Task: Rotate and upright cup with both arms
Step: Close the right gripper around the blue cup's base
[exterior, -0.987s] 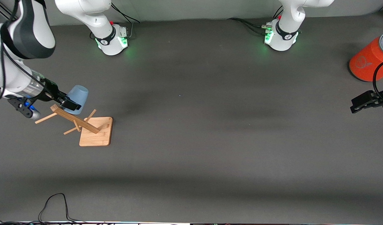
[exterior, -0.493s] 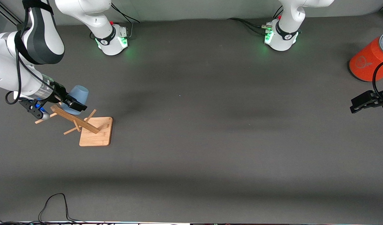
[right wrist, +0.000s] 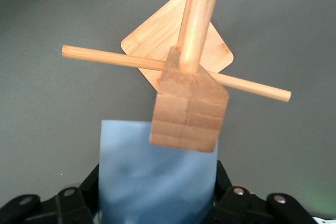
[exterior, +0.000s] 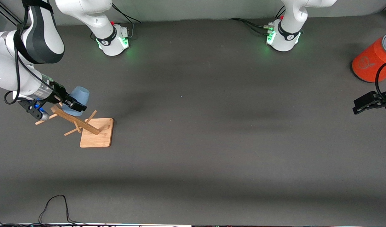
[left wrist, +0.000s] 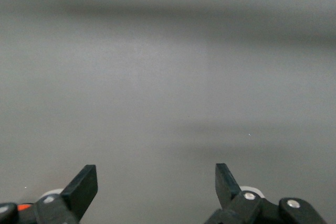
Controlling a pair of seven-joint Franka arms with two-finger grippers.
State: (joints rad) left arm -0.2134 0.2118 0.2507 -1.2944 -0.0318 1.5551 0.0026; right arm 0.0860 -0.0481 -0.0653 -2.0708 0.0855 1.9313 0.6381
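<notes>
1. The right claw grips the cup, one finger on each side of its pale-blue wall; in the right wrist view the cup fills the gap between the two black fingers.
2. The cup is still on the rack, tilted, with its closed base pointing away from the claw and toward the middle of the surface.
3. It hangs on an upper peg, beside the top of the wooden rack's post.
4. The rack is a square post on a flat wooden base plate, with thin pegs sticking out crosswise; it stands at the right arm's end of the surface.
5. From the right wrist the post's top block covers part of the cup, with the pegs and the base plate past it.
6. The left claw is spread wide and holds nothing — the left wrist view shows its two fingertips far apart over bare grey surface.
7. This claw hangs at the left arm's end of the surface; the arm waits there.
8. Near it stands an orange cylinder with a grey top, farther from the front camera than the spot under the left claw
</notes>
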